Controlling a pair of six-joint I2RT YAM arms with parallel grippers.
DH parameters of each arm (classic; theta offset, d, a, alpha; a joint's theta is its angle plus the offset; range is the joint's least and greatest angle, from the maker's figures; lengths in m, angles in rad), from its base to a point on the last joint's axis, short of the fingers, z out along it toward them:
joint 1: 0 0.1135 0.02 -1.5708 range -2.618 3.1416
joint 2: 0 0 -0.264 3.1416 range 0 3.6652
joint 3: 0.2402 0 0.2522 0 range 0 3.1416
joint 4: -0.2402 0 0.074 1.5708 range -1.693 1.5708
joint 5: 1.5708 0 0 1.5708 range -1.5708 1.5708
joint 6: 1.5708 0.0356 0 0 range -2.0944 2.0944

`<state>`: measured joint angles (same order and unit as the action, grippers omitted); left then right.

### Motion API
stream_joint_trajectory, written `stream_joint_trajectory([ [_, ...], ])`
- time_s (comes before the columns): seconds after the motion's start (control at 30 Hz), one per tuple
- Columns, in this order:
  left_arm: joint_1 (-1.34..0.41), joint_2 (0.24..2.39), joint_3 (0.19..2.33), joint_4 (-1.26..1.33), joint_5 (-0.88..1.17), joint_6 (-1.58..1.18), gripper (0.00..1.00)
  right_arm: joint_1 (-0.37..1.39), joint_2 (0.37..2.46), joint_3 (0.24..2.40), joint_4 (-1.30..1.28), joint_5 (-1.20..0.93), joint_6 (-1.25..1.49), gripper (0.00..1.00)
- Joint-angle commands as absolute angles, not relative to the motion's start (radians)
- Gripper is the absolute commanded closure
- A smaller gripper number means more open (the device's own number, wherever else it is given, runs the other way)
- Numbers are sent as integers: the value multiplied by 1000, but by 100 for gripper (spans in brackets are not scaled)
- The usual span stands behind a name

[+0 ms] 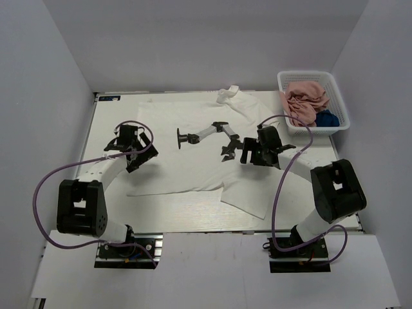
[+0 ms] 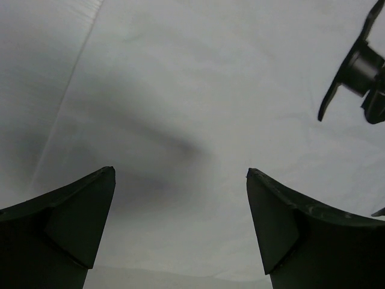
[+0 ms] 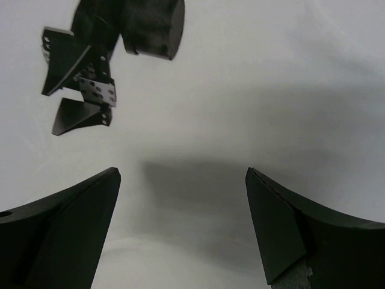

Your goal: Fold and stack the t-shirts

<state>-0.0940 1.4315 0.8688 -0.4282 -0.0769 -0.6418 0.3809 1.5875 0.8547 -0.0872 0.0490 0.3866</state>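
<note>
The left gripper point(image 1: 133, 156), jaws released, hangs over the left side of the white shirt point(image 1: 187, 170), which is spread flat mid-surface. The right gripper point(image 1: 251, 160), jaws released, hangs over its right side beside the print point(image 1: 205, 134). The pink shirt point(image 1: 305, 96) and navy shirt point(image 1: 328, 119) sit in the far-right-corner basket point(image 1: 309, 74).

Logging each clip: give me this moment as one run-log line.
white t-shirt: spread out, unfolded | left gripper: open over it | right gripper: open over it | pink t-shirt, navy t-shirt: in basket

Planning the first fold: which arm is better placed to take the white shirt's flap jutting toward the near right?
Right. The right gripper, open, hovers over the white t-shirt close to that flap; the left gripper, also open, is over the shirt's left side.
</note>
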Motion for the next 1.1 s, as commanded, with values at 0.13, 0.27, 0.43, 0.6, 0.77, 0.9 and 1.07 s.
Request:
stream_joint_trajectory([
  [0.13,-97,1457,802,-437,-67,-655,0,373,1565,821,-170,106,449,10],
  [0.27,-97,1431,741,-469,-67,-664,0,373,1543,781,-207,112,474,10],
  [0.43,-97,1333,678,-482,-81,-719,0,382,1464,691,-210,138,483,10],
  [0.6,-97,1224,758,-581,-144,-759,0,402,1280,701,-164,124,413,10],
  [0.77,-78,1145,825,-868,-236,-941,0,432,1114,692,-256,94,465,10],
  [0.9,-78,1109,753,-942,-316,-1022,0,452,935,611,-317,115,486,10],
  [1.07,-69,1153,693,-896,-327,-1071,0,480,856,589,-463,164,489,10],
])
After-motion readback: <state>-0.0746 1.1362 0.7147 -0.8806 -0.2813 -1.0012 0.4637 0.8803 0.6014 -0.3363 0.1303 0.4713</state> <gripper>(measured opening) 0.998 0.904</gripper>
